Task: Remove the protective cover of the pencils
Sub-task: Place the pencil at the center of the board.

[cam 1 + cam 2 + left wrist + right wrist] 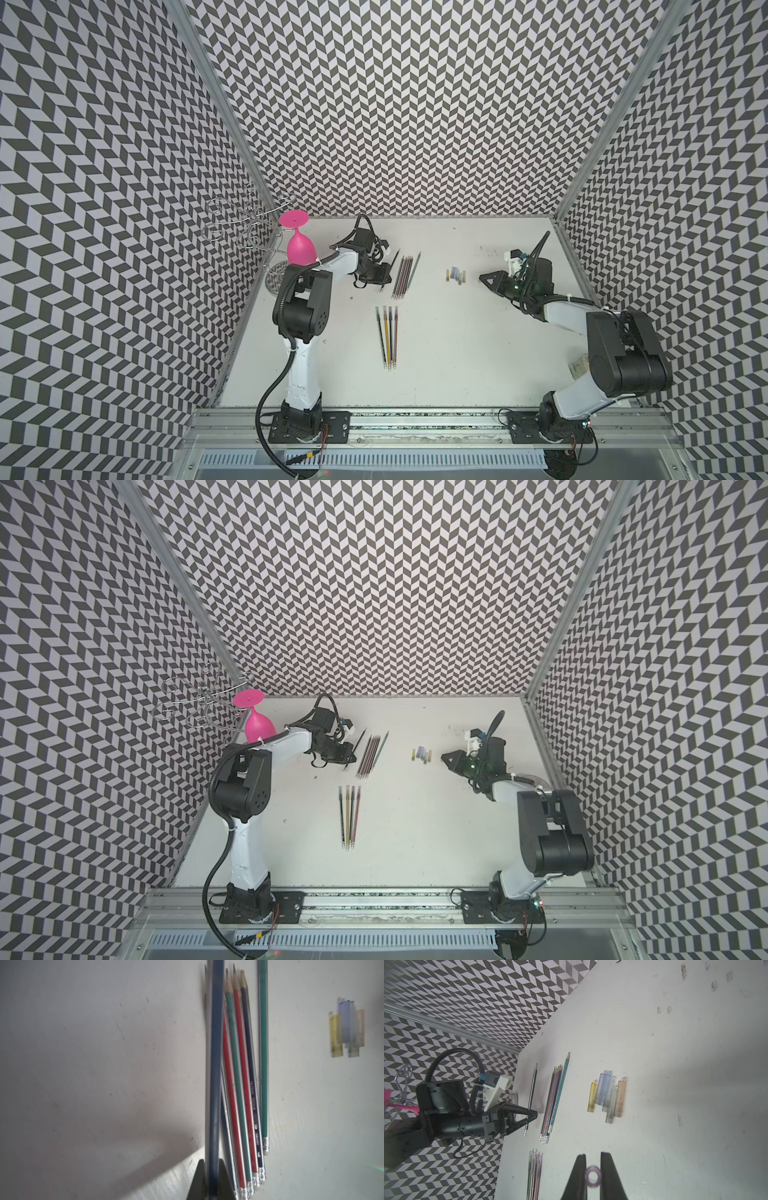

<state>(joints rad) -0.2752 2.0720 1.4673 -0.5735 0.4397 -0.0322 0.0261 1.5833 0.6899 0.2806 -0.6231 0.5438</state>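
My left gripper is shut on a dark pencil, which points toward the back wall. Just to its right, several bare pencils lie side by side. Nearer the front lie several pencils with clear covers on their tips. My right gripper is shut on a purple see-through cover, seen end-on as a ring. Several removed covers sit in a small pile between the two grippers.
A wire rack at the back left corner holds an upside-down pink goblet. The rack's round base lies below it. Patterned walls close in three sides, and the arms' metal rail runs along the front.
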